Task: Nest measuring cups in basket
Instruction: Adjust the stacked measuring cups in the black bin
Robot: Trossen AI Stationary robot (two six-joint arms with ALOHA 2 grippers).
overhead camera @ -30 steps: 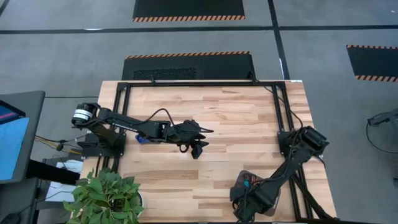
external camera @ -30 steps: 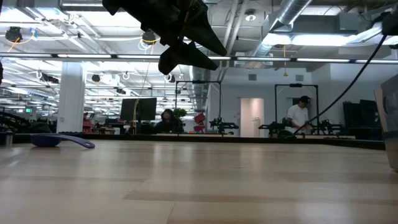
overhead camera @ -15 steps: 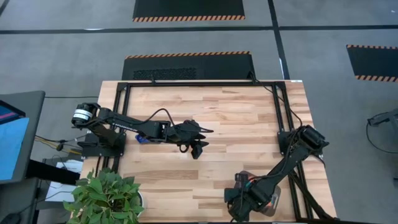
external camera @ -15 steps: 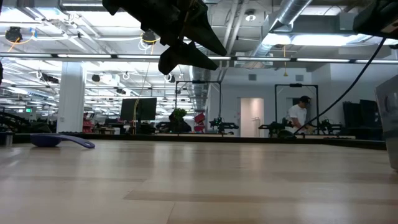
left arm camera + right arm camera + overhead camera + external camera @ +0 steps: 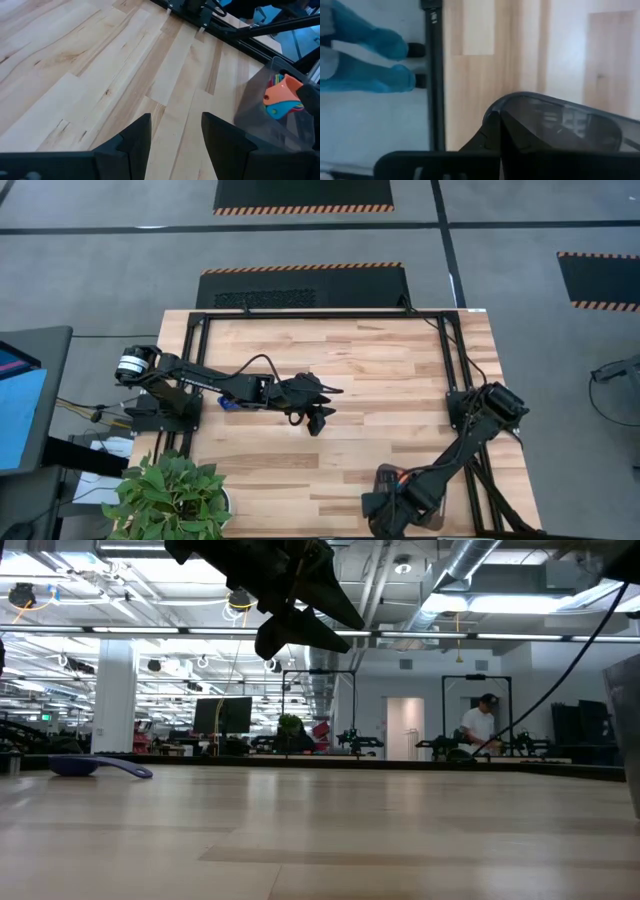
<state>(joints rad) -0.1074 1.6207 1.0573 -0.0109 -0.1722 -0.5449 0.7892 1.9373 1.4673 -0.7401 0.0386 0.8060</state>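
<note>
The basket (image 5: 392,476), dark grey and see-through, is at the table's near right corner. In the left wrist view an orange cup (image 5: 282,90), a blue cup and other coloured measuring cups lie stacked behind its wall (image 5: 255,100). My right gripper (image 5: 395,510) is shut on the basket and points steeply down. One more blue cup (image 5: 228,402) rests on the wood at the left, under my left arm; its handle (image 5: 130,770) lies flat. My left gripper (image 5: 322,405) hangs open above the table's middle, holding nothing. My right gripper holds the basket by its rim (image 5: 492,112), beside a rounded corner, coming from above and slanting down. The dark fingers (image 5: 490,137) merge with the dark wall, so I cannot tell which finger is inside. Whether the basket's bottom still rests on the table does not show.
A potted plant (image 5: 170,495) stands at the near left corner. A black frame (image 5: 300,315) runs along the table's far, left and right sides. A person in blue trousers and black shoes stands on the floor just beyond the near edge. Bare wood (image 5: 390,380) lies between the arms.
My right gripper has tipped more steeply downward while staying shut, shifting mainly toward the table's near edge. The basket in its hold has turned with it: in the low view its wall has darkened and drawn toward the picture's right edge. My left arm has kept still.
</note>
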